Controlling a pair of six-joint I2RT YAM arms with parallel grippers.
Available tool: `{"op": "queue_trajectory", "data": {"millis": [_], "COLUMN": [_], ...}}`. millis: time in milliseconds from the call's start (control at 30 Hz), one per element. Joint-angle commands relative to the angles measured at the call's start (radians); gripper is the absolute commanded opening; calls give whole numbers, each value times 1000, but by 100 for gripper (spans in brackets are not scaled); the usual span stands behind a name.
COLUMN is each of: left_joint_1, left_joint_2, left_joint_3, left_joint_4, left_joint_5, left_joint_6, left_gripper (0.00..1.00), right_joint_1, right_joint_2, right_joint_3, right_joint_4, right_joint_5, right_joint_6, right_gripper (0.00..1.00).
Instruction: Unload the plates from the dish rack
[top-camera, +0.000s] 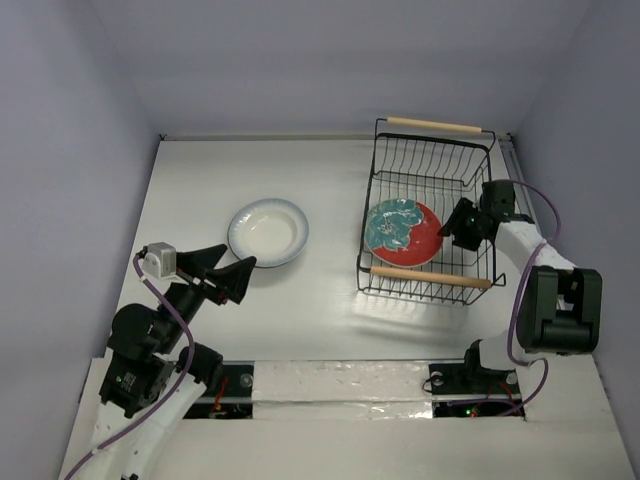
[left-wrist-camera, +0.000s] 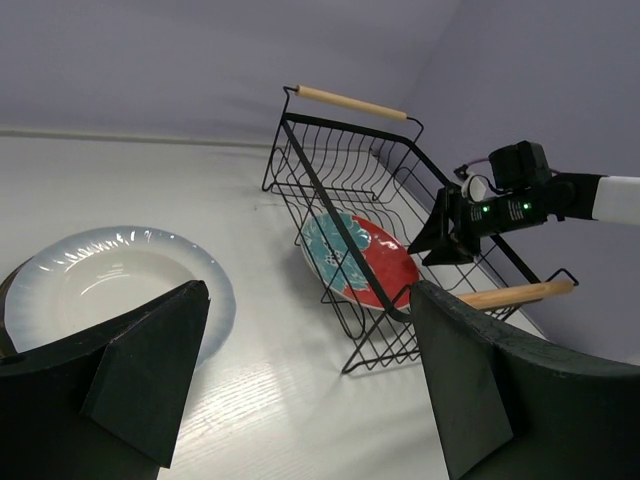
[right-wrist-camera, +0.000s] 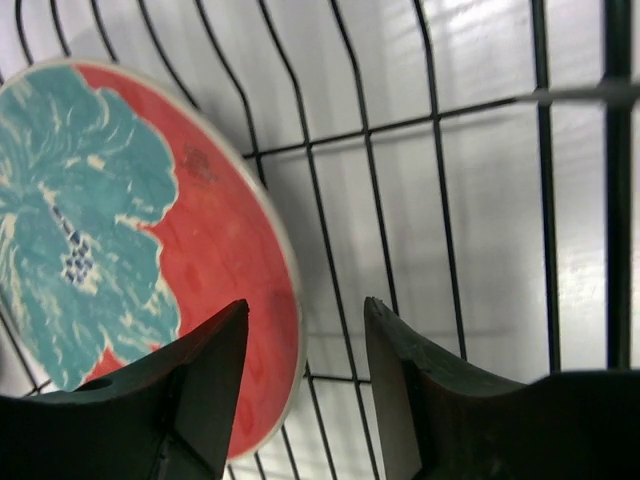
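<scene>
Your right claw (top-camera: 462, 225) is open and nearest — the red plate (top-camera: 403, 232) lies just to its left in the dish rack (top-camera: 433, 125), rim toward the gap.

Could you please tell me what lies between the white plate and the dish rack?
Nothing lies there. In the top external view, only a bare stretch of table separates the white plate from the dish rack.
</scene>
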Motion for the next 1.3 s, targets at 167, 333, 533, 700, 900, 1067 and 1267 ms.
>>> {"op": "queue_trajectory", "data": {"millis": [167, 333, 533, 700, 900, 1067, 1267], "left_joint_1": [-7, -16, -16, -16, -16, -16, -16], "left_joint_2": [-12, -11, -7, -1, 3, 5, 5], "left_joint_3": [3, 2, 2, 2, 2, 2, 2], "left_joint_4": [35, 37, 37, 37, 35, 35, 37], "left_joint_5": [-2, -3, -3, -3, -3, 0, -3], "left_joint_6": [-3, -3, -3, -1, -3, -1, -3], "left_gripper": [79, 79, 79, 79, 79, 79, 79], "right_joint_1": [17, 46, 46, 46, 46, 46, 46], "right_joint_2": [-150, -150, -52, 21, 41, -2, 17], "right_joint_3": [70, 83, 51, 25, -5, -31, -75], "right_joint_4": [-194, -199, -154, -100, -59, -57, -16], "right_joint_5": [191, 191, 75, -176, -289, -229, -244], "right_joint_6": [-2, 1, -20, -27, -24, -4, 9], "right_gripper": [68, 71, 65, 63, 77, 77, 66]}}
